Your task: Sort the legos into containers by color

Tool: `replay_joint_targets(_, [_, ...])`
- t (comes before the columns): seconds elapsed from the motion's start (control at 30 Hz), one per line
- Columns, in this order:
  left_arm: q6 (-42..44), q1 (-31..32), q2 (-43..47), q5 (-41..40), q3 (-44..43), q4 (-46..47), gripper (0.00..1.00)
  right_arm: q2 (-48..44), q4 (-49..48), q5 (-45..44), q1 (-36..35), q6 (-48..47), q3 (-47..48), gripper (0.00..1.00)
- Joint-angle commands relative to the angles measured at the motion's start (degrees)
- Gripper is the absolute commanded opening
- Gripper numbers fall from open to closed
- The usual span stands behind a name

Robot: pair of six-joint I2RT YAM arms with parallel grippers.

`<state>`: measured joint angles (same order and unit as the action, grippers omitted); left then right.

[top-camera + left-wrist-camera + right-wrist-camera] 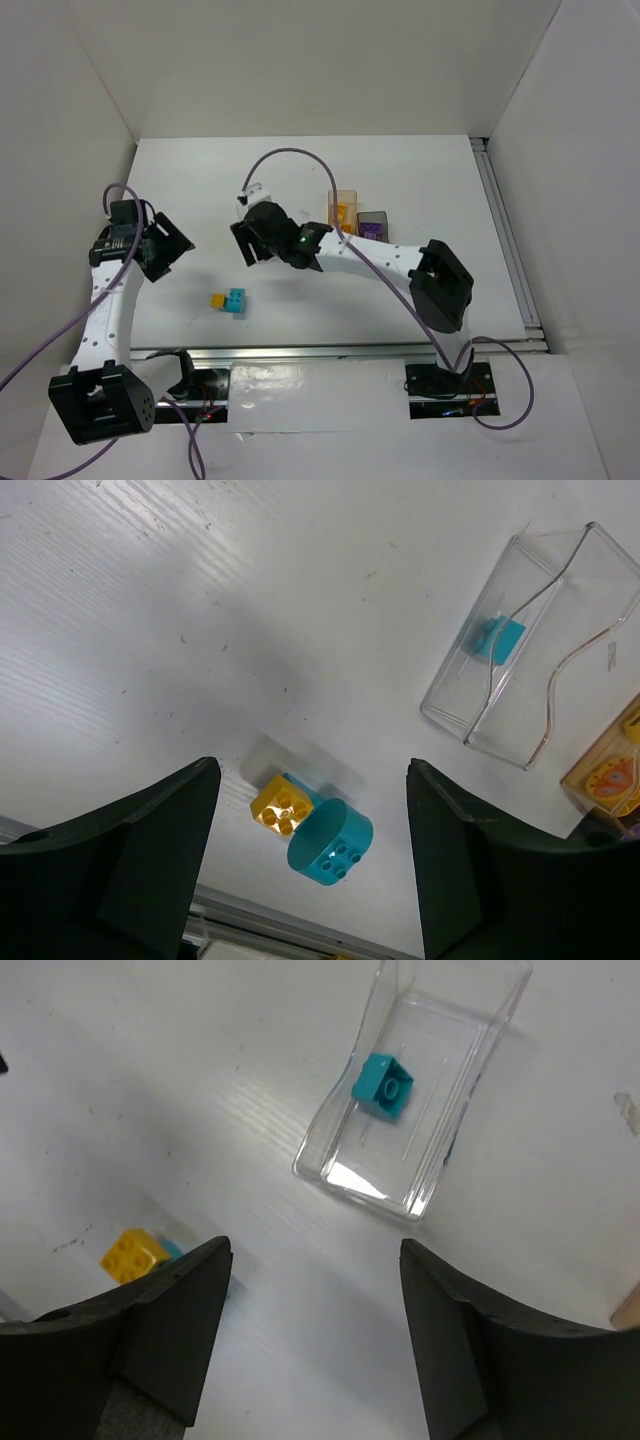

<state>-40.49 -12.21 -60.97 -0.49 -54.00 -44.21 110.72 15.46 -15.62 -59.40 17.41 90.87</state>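
Observation:
A yellow lego [278, 805] joined to a teal lego [332, 845] lies as a clump [230, 300] on the white table near the front edge. My left gripper [312, 768] hangs open well above the table, to the left of and behind the clump. My right gripper [315, 1245] is also open with nothing in it, over bare table between the clump's yellow brick [132, 1255] and the clear container [350, 1175]. One teal brick [383, 1085] lies in that container [450, 705]. The orange container [347, 203] and the dark grey container [376, 218] stand behind the right arm.
A metal rail [340, 350] runs along the table's near edge, close to the clump. White walls close in the table on the left, back and right. Purple cables loop from both arms. The right arm's forearm [380, 262] reaches across in front of the orange and grey containers.

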Motion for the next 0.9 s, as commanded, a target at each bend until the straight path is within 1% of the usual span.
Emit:
replay_joint_targets(0.0, [1.81, -0.8, 2.17, 1.63, 0.3, 0.96, 0.83, -4.54, -0.28, 0.58, -2.91, 0.61, -2.19, 0.77])
replay_joint_targets(0.03, [2.34, -1.41, 2.17, 1.63, 0.3, 0.96, 0.83, -4.54, -0.26, 2.94, -3.53, 1.48, -2.19, 0.8])
replay_joint_targets(0.1, [2.87, -2.03, 2.17, 1.11, -0.23, 0.26, 0.83, -4.54, -1.57, 5.5, -6.16, 1.49, -4.03, 0.88])
replay_joint_targets(0.17, [2.87, -2.56, 1.65, 1.8, -0.84, 0.26, 0.83, -2.62, -2.28, 7.0, -8.36, -0.52, -4.03, 0.93])
replay_joint_targets(0.2, [2.87, -3.25, 1.64, 2.94, -0.85, 0.26, 0.83, -1.83, -2.28, 7.0, -10.28, -3.67, -4.03, 0.95])
replay_joint_targets(0.23, [3.39, -3.26, 1.64, 3.65, -1.37, 0.26, 0.83, -1.21, -1.58, 5.7, -11.08, -3.7, -4.03, 1.0])
replay_joint_targets(0.27, [3.4, -3.26, 1.12, 3.66, -1.9, 0.26, 0.83, -0.51, -0.88, 3.25, -11.09, -3.7, -4.03, 1.0])
replay_joint_targets(0.33, [3.4, -3.26, 1.9, 3.66, -1.9, 0.26, 0.83, 1.51, 1.31, 2.35, -10.31, 0.24, -2.37, 1.0])
replay_joint_targets(0.37, [3.4, -3.78, 1.91, 3.66, -2.42, 0.26, 0.83, 1.52, 1.32, 0.43, -10.3, 2.61, -1.67, 1.0])
replay_joint_targets(0.43, [3.92, -3.79, 2.61, 3.66, -2.43, 0.26, 0.83, 2.14, 2.02, -0.28, -10.3, 9.02, -1.66, 1.0])
replay_joint_targets(0.47, [3.93, -4.4, 3.31, 3.66, -2.43, -0.26, 0.83, 2.66, 2.03, -2.9, -10.3, 11.57, -0.88, 1.0])
replay_joint_targets(0.5, [3.93, -4.4, 3.31, 3.66, -2.43, -0.27, 0.83, 3.27, 2.55, -3.89, -10.82, 13.77, -0.87, 0.98])
replay_joint_targets(0.53, [3.93, -4.4, 3.31, 3.66, -2.43, -0.27, 0.83, 3.28, 2.55, -4.5, -10.83, 17.97, -0.87, 0.98])
replay_joint_targets(0.63, [3.93, -5.54, 3.31, 4.36, -2.43, -0.27, 0.83, 4.6, 2.03, -5.39, -10.83, 23.44, -0.87, 0.92])
replay_joint_targets(0.67, [4.45, -5.55, 3.31, 4.88, -2.43, -0.27, 0.83, 5.21, 2.03, -6.0, -10.83, 24.68, -0.87, 0.9])
replay_joint_targets(0.7, [4.45, -5.55, 3.31, 4.89, -2.43, -0.27, 0.83, 5.73, 2.03, -6.7, -10.83, 25.73, -0.87, 0.84])
replay_joint_targets(0.73, [4.45, -5.55, 3.31, 4.89, -1.91, -0.27, 0.83, 5.74, 2.03, -6.71, -10.83, 26.96, -0.87, 0.81])
replay_joint_targets(0.77, [4.45, -6.07, 3.31, 4.89, -1.9, -0.27, 0.83, 5.74, 2.03, -6.71, -10.83, 27.5, -0.87, 0.81])
replay_joint_targets(0.87, [4.45, -6.07, 3.31, 5.41, -1.37, 0.35, 0.83, 6.88, 1.5, -7.93, -11.36, 28.21, -0.09, 0.77])
